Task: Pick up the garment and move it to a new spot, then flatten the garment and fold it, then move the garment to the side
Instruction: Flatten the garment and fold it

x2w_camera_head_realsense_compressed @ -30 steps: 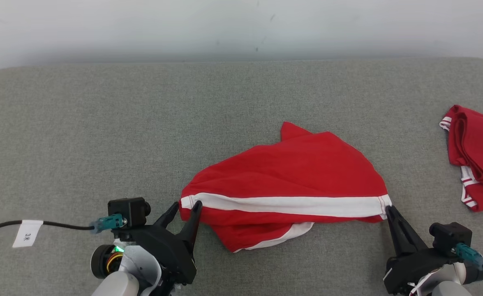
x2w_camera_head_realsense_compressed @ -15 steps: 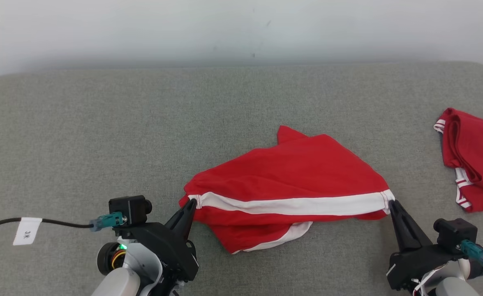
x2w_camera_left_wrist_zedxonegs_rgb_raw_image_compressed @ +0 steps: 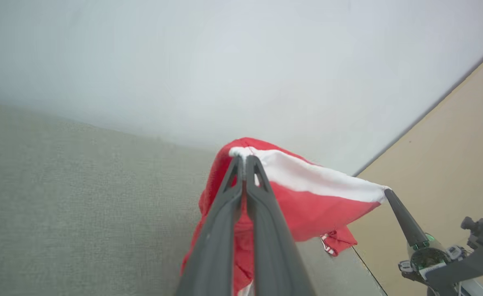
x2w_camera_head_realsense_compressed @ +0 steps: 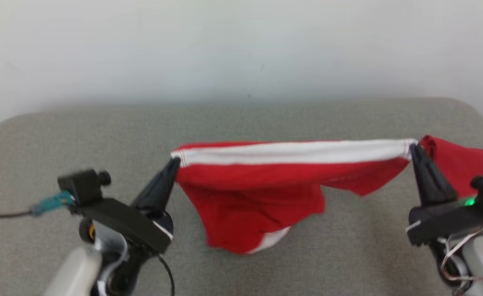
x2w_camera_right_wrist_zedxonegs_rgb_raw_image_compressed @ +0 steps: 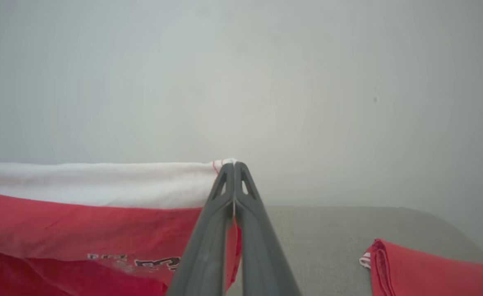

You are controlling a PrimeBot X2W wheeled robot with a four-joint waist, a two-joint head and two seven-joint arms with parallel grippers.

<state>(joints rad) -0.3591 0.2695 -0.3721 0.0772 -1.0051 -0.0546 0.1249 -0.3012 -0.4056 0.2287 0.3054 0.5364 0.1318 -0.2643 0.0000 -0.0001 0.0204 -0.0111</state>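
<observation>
Left fingers and right fingers each clenched on a white-band corner; garment hangs stretched between, over mid worktop. Carry level, equal pull, clear of red cloth at right

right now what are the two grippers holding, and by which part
Both hold the red garment by its white band: the left gripper pinches the band's left end, the right gripper its right end.

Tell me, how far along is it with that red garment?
Done: both jaws are shut on the ends of the white band of the garment. In hand: it hangs stretched between them over the grey surface. Left: laying it down, flattening, folding, moving it aside.
</observation>
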